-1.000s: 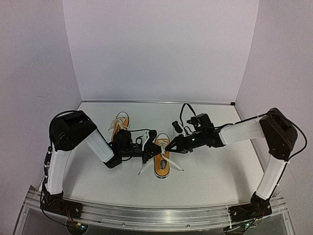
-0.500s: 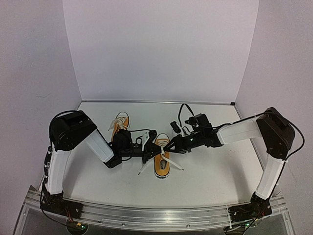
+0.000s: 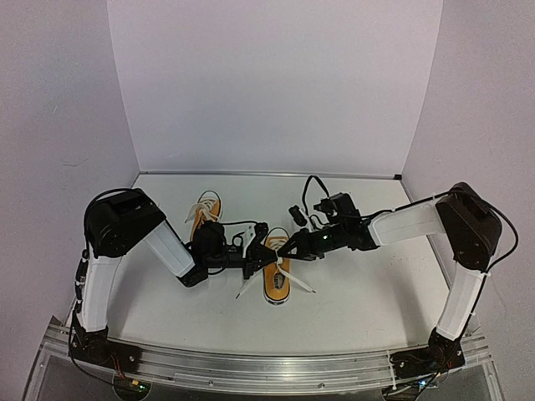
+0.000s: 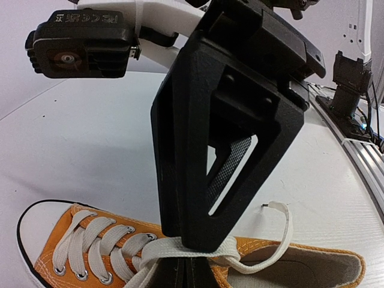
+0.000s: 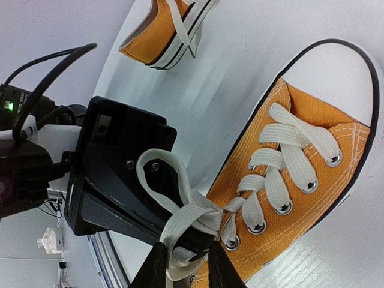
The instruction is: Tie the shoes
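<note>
The near shoe [image 3: 277,282] is sitting at the centre of the overhead view on the white tabletop [image 3: 359,292]. The far shoe [image 3: 205,213] is lying up and to its left, well apart and untouched. Being small canvas on a rubber sole, the near shoe is probably light enough to skid or tip if a pull runs upward rather than along the tabletop.

The lace [image 5: 186,219] is flat, woven and limp. It is likely going to collapse out of any loop that is not pinched, and to slide through a loose grip. The best hold looks to be across its flat width, just beyond the top eyelets where the two strands are crossing, not out at the free tips that are trailing beside the sole.

The right hand [image 5: 187,264] is pinching down to a narrow gap, with a bunched strand of lace caught between its fingers. The left hand [image 3: 261,259] is fully closed. In its wrist view the lace is running into its tips, so it appears to be gripping the lace too.

Both arms are reaching in low from opposite sides of the frame with their forearms nearly level. The hands are meeting almost tip to tip over the shoe's tongue, and a loop of lace is draping against the left hand's black body.
</note>
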Robot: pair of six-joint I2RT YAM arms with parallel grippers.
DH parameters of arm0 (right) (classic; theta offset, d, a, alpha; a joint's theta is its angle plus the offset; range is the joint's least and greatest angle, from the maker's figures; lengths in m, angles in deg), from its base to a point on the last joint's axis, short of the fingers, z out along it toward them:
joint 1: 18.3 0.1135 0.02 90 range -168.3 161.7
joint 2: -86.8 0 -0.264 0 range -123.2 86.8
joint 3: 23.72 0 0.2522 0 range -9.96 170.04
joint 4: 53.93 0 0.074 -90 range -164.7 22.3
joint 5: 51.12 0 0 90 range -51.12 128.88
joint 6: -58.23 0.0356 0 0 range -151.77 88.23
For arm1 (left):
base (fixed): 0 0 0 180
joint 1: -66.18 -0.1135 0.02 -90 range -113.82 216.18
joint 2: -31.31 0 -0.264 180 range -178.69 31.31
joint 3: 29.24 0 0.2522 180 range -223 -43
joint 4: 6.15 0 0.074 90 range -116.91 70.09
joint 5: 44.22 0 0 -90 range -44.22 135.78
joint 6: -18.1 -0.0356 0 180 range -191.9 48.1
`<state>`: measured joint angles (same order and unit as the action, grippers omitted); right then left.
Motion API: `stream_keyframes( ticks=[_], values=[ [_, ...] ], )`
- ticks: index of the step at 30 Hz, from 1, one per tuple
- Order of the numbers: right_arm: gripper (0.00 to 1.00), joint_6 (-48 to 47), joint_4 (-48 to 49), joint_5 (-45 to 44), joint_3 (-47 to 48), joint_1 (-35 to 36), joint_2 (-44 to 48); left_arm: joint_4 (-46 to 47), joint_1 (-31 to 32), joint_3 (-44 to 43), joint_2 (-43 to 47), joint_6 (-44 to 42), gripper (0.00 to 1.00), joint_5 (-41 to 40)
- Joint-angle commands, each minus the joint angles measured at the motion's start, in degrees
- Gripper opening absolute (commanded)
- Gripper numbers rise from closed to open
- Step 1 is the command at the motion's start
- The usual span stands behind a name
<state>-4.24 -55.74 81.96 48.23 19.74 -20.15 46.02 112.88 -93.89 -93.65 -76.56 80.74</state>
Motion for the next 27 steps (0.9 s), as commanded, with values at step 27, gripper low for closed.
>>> stream_keyframes(
  ticks=[27],
  values=[
    [0.00, -1.2, 0.1, -1.9, 0.4, 0.9, 3.5, -5.0, -0.5, 1.3, 4.7, -2.8, 0.14, -0.9]
  ],
)
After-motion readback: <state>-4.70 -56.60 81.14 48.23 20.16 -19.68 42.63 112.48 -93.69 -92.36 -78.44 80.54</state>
